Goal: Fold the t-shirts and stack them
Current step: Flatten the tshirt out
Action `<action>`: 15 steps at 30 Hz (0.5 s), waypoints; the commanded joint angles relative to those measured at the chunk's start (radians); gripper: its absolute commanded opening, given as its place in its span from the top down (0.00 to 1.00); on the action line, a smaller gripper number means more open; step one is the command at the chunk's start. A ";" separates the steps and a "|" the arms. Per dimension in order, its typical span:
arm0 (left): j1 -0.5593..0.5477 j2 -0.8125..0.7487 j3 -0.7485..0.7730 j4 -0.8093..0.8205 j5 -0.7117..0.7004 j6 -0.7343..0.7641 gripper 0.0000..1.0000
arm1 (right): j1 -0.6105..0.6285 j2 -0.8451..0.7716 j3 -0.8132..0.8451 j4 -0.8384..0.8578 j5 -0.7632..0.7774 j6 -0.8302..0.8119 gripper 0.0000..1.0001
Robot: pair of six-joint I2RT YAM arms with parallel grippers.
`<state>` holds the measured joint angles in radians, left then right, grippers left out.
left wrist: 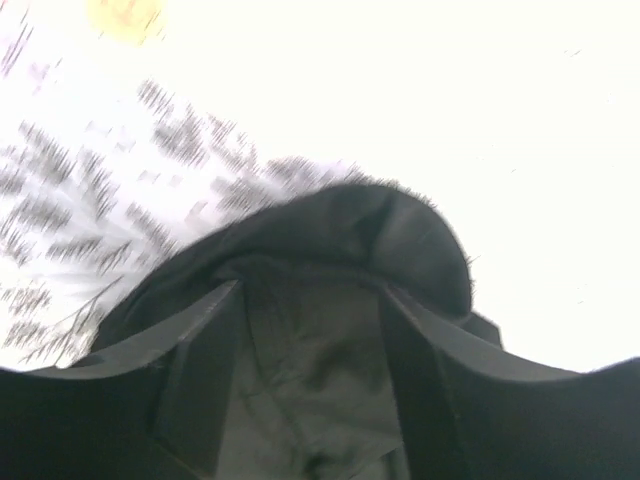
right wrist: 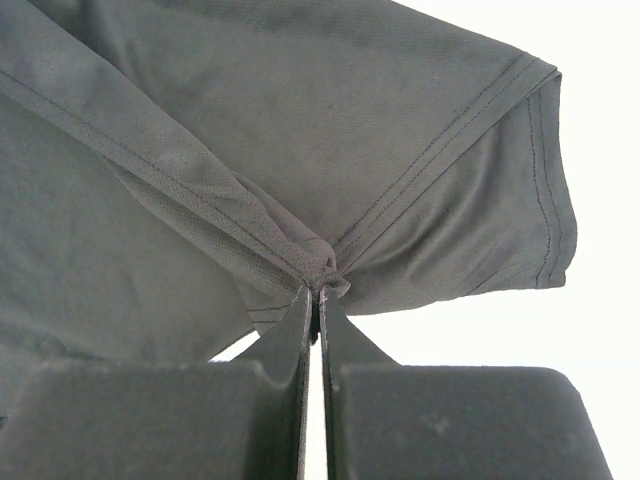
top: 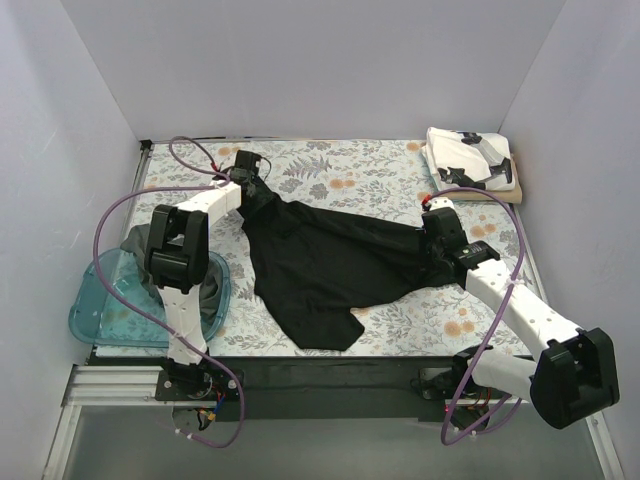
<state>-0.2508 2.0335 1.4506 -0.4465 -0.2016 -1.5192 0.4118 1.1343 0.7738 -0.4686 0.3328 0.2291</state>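
The black t-shirt (top: 325,265) lies spread across the flowered table, stretched between both grippers. My left gripper (top: 256,188) is at its far left corner. In the left wrist view its jaws stand partly apart with a thick bunch of the black t-shirt (left wrist: 320,360) filling the gap and humped over the tips. My right gripper (top: 432,238) is shut on the shirt's right side. In the right wrist view it (right wrist: 318,290) pinches a fold beside a stitched sleeve hem (right wrist: 480,130). A folded white printed t-shirt (top: 468,158) lies on a tan one (top: 508,193) at the back right. A grey-green t-shirt (top: 136,243) hangs in the tub.
A translucent blue plastic tub (top: 105,310) stands at the near left edge beside the left arm. White walls close in the table on the left, back and right. A black rail (top: 320,375) runs along the near edge.
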 commanded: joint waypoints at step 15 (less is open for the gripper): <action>0.008 0.200 0.297 0.003 0.004 0.106 0.71 | -0.021 0.042 -0.005 0.056 -0.020 -0.028 0.99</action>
<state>-0.2478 2.2303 1.7020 -0.4408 -0.1947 -1.4441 0.3985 1.1698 0.7738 -0.4496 0.3138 0.2134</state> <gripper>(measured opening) 0.363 0.031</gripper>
